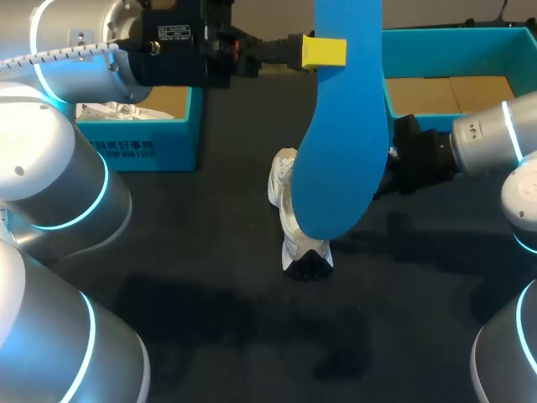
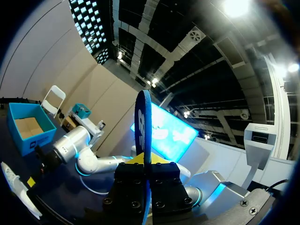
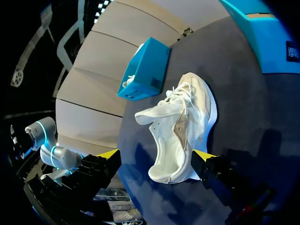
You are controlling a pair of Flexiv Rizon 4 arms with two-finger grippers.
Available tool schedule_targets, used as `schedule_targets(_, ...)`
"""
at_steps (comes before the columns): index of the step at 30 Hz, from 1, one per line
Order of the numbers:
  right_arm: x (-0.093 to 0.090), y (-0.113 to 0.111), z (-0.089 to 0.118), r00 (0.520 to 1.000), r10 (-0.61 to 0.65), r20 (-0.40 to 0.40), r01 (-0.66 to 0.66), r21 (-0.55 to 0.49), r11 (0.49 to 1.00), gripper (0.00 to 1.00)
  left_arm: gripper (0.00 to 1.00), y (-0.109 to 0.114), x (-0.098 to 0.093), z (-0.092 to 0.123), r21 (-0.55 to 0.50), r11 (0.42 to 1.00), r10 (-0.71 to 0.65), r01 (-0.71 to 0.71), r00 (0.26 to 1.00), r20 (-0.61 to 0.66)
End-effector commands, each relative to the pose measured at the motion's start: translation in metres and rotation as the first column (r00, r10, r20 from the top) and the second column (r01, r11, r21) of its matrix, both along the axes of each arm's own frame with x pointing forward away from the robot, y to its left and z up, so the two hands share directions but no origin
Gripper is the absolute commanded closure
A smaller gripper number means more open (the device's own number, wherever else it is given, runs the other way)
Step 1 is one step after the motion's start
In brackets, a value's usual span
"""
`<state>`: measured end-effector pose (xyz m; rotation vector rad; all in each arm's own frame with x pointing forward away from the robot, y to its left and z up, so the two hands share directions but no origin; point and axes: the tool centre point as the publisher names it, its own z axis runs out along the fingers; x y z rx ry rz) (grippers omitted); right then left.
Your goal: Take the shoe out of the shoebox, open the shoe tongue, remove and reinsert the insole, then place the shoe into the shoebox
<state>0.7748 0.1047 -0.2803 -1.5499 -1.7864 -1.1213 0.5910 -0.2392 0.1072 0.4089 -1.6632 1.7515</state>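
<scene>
1. My left fingers (image 1: pixel 323 52) are clamped on one end of the blue insole (image 1: pixel 344 126), held in the air above the table (image 1: pixel 210 277). I'd guess it's light and bendy, so an edge pinch works.
2. My right fingers (image 3: pixel 157 154) are spread wide around the white shoe (image 3: pixel 180 122), which stands on its sole. The upper looks soft, so I'd grab the firmer heel.

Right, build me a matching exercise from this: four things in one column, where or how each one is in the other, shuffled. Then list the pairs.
Things
1. blue foam insole
2. white lace-up shoe
3. teal cardboard box on the left arm's side
4. teal cardboard box on the right arm's side

States
a. shows a bare brown floor
b. clamped by the left gripper, raised in the air
c. has white wrapping inside
d. on the dark table, between the open fingers of the right gripper

Pairs: 1-b, 2-d, 3-c, 4-a
</scene>
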Motion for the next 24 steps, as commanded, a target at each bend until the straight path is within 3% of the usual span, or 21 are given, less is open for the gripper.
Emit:
schedule_targets(1, 0.005, -0.01, 0.007, 1.0, 0.013, -0.022, -0.012, 0.053, 0.999, 0.0, 1.0, 0.0, -0.001, -0.001, 0.0, 1.0, 0.003, -0.003, 1.0, -0.001)
schedule_targets(8, 0.015, -0.035, 0.044, 0.999, 0.034, -0.005, -0.033, 0.161, 0.986, 0.0, 1.0, 0.0, -0.001, -0.001, 0.0, 1.0, 0.003, -0.003, 1.0, -0.001)
schedule_targets(18, 0.024, -0.04, 0.085, 0.999, 0.014, -0.051, -0.006, 0.152, 0.988, 0.0, 1.0, 0.0, -0.001, -0.001, 0.0, 1.0, 0.003, -0.003, 1.0, -0.001)
schedule_targets(24, 0.025, -0.042, 0.096, 0.995, -0.047, -0.093, 0.074, 0.308, 0.949, 0.0, 1.0, 0.0, -0.001, -0.001, 0.0, 1.0, 0.003, -0.003, 1.0, -0.001)
